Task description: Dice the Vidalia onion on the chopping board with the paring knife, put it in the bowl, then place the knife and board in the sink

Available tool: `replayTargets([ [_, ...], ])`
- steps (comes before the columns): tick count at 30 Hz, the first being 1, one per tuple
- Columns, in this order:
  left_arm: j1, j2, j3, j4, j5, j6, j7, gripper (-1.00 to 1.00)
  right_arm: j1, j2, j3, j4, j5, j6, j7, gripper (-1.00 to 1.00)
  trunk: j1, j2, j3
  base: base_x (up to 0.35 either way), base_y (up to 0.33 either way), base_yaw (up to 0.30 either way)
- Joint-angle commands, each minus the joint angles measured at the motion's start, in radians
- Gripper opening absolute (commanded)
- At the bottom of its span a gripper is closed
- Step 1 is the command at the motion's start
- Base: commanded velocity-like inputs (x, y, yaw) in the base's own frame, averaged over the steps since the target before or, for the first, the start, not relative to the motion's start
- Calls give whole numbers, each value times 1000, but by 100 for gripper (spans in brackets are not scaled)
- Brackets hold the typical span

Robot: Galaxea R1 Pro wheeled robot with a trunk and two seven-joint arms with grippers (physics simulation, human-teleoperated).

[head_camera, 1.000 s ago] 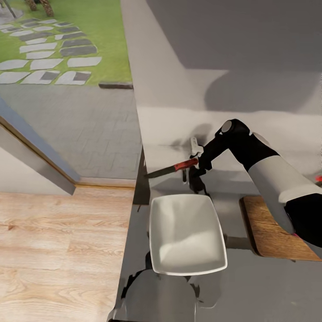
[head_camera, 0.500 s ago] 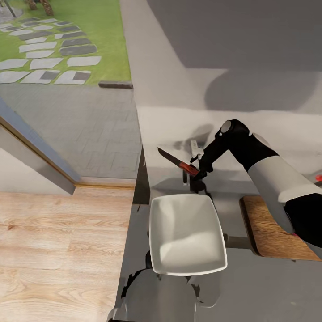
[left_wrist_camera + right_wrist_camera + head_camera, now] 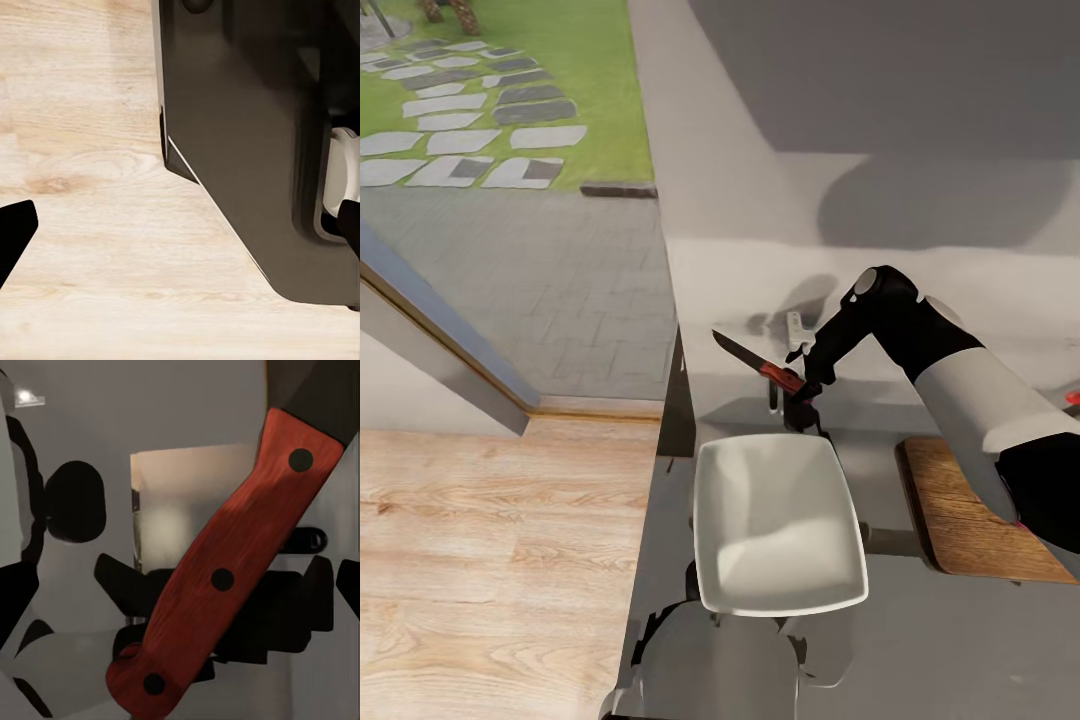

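Since a second ago the knife [image 3: 752,363] has swung: then its blade pointed left and slightly toward the robot, now it points left and away, tip raised toward the wall. From half a second ago almost nothing differs; arm, bowl and board sit the same.

Right gripper [image 3: 797,381] is open around the knife's red handle, above the counter [image 3: 960,640] just past the far rim of the bowl [image 3: 777,523]. In the right wrist view the handle [image 3: 221,562] with three dark rivets crosses the picture diagonally; the blade is cut off at the edge and the fingertips show wide apart at the left and right edges, clear of the handle.

Left gripper: in the left wrist view only a dark fingertip [image 3: 13,234] at one edge and another dark bit at the opposite edge, over wooden floor [image 3: 90,247] beside a dark cabinet side [image 3: 240,150]; apart or together, cannot tell.

Bowl is white, squarish, on the counter near its left end; inside looks empty. Chopping board [image 3: 960,515] lies right of the bowl, partly covered by the right arm and cut off at the picture edge. A small red bit [image 3: 1072,398] at the right edge, too cut off to identify. Through the opening at left, paved ground and grass [image 3: 510,60] with stepping stones.
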Motion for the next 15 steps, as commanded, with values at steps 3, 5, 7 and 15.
replayTargets([
  [3,1,0,-9,-2,9,-1,3,100,-1,-2,3,-1,1,9,1,100,1,-2,-1,0,0,0],
  [5,1,0,-9,-2,9,-1,3,100,-1,-3,2,0,1,7,0,100,1,-2,-1,0,0,0],
  [7,1,0,-9,-2,9,-1,3,100,-1,-4,2,1,0,5,-2,100,1,-2,-1,0,0,0],
  [15,1,0,-9,-2,9,-1,5,100,-1,-5,2,8,-4,2,-3,100,1,-2,-1,0,0,0],
])
